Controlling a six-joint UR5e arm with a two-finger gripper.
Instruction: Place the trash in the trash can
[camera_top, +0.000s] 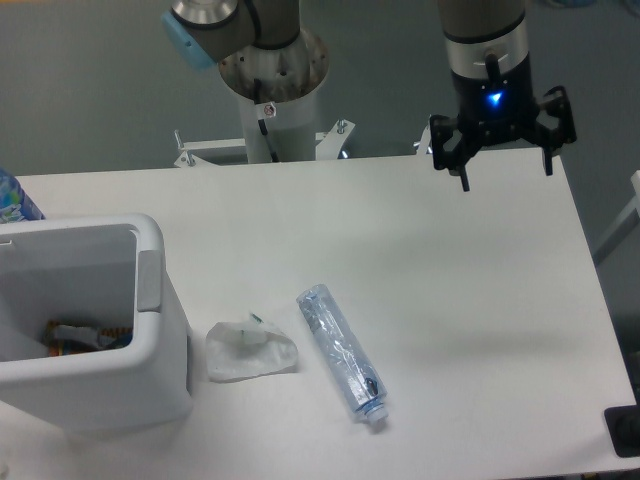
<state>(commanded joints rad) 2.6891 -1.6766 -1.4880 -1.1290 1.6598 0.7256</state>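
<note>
A crumpled whitish translucent wrapper (248, 350) lies on the white table (440, 300), just right of the trash can. Beside it lies a flattened clear bluish plastic bottle (340, 352), its small cap pointing toward the table's front edge. The trash can (150, 300) is a boxy white bin at the left edge, with some colourful litter visible at its bottom. My gripper (506, 172) hangs open high above the table's far right, well away from both pieces, with nothing between its fingers.
The arm's white base column (275, 100) stands behind the table's back edge. A blue-patterned object (14, 198) peeks in at the far left behind the bin. A dark object (625, 432) sits at the lower right corner.
</note>
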